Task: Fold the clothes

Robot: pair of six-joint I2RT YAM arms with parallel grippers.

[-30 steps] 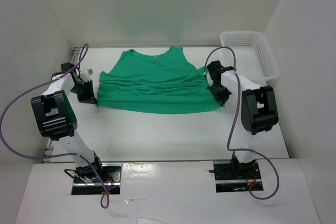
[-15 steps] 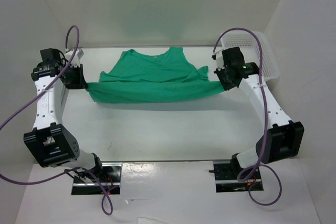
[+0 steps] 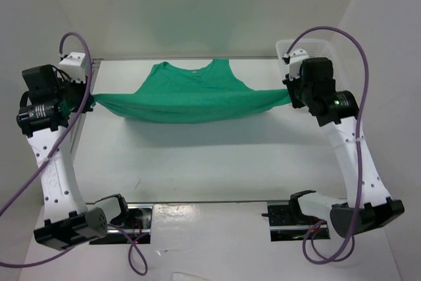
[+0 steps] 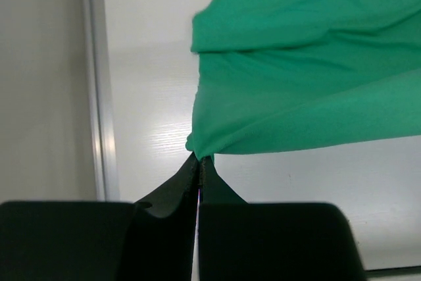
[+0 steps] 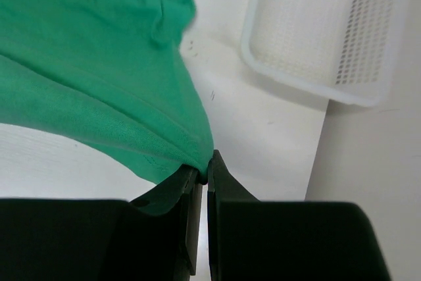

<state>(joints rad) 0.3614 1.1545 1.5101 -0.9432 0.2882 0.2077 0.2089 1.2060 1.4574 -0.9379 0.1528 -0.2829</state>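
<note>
The clothes are one plain green shirt point(image 3: 191, 97). Its neck end lies on the table at the back, and its lower edge is lifted and stretched taut between the two arms. My left gripper point(image 3: 91, 100) is shut on the shirt's left corner point(image 4: 197, 146), high above the table's left edge. My right gripper point(image 3: 290, 93) is shut on the right corner point(image 5: 197, 153), raised near the basket. In each wrist view point(image 4: 199, 160) point(image 5: 205, 166) the jaws pinch a small bunch of green fabric at their tips.
A white plastic mesh basket point(image 3: 329, 64) stands at the back right corner, just behind my right gripper, and also shows in the right wrist view point(image 5: 329, 37). A metal rail point(image 4: 99, 83) runs along the table's left edge. White walls enclose three sides.
Both arms have risen and swung outward, lifting the shirt's lower edge off the table and pulling it taut. The neck end has stayed in place.
</note>
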